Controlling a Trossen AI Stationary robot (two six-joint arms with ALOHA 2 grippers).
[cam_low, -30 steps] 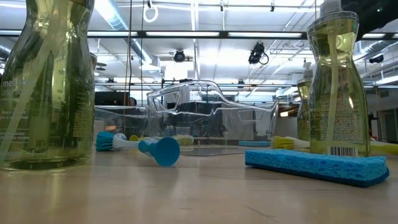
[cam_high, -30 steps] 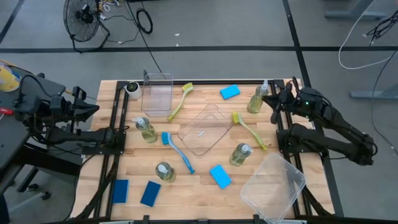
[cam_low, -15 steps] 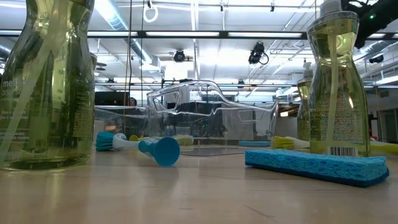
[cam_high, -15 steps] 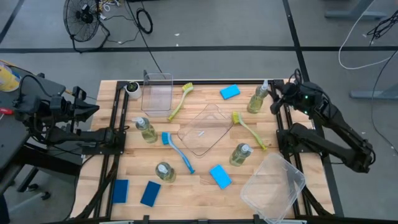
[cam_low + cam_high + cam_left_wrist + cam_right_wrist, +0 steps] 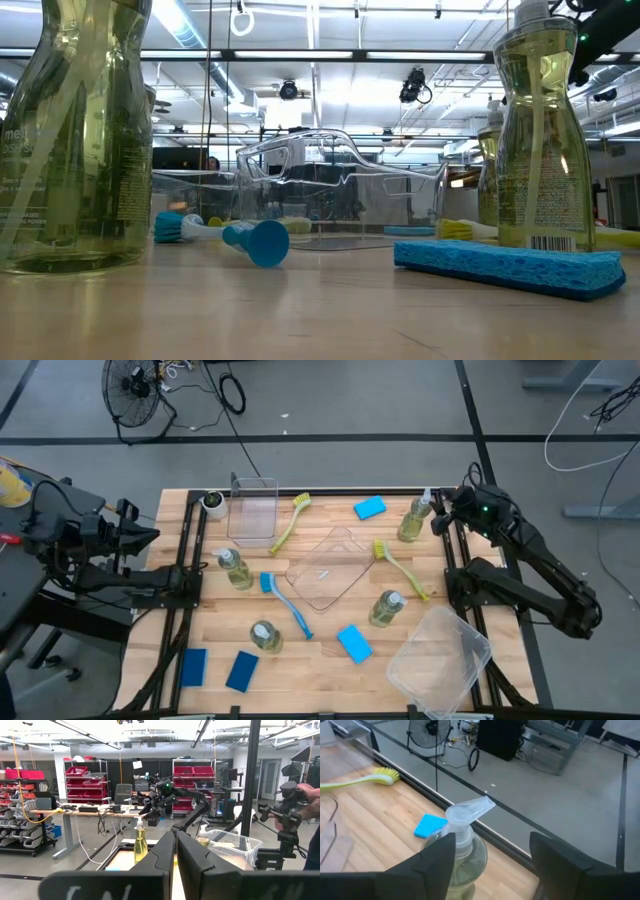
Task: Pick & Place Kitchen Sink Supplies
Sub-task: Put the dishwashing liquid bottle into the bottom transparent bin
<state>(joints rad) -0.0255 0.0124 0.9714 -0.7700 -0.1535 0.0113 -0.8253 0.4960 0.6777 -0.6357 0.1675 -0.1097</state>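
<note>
**Op:** Yellow-green liquid fills the bottle (image 5: pixel 414 518) I'm working at, standing upright near the table's (image 5: pixel 310 670) far right corner. My right gripper (image 5: pixel 441 517) is just beside it with the fingers (image 5: pixel 437 855) spread wide, still short of the pump top, not closed on anything.

**Desk:** And the left gripper?

**Op:** Parked off the table's left edge, left gripper (image 5: pixel 175 865) with its fingers pressed together, holding nothing.

**Desk:** Where's the rest?

**Op:** Three more bottles stand upright: one at mid-left (image 5: pixel 236 568), one near the front (image 5: pixel 265 635), one at mid-right (image 5: pixel 386 607). Sponges: one (image 5: pixel 369 508) at the far edge near my bottle, one (image 5: pixel 354 644) at front centre, two (image 5: pixel 194 665) (image 5: pixel 241 671) at the front left corner. The blue brush (image 5: pixel 285 603) lies left of the flat tray (image 5: pixel 330 568). One yellow-green brush (image 5: pixel 289 522) lies beside the tall clear bin (image 5: pixel 252 509), the other (image 5: pixel 399 567) just right of the tray. A larger clear bin (image 5: pixel 440 660) sits at the front right corner.
</note>
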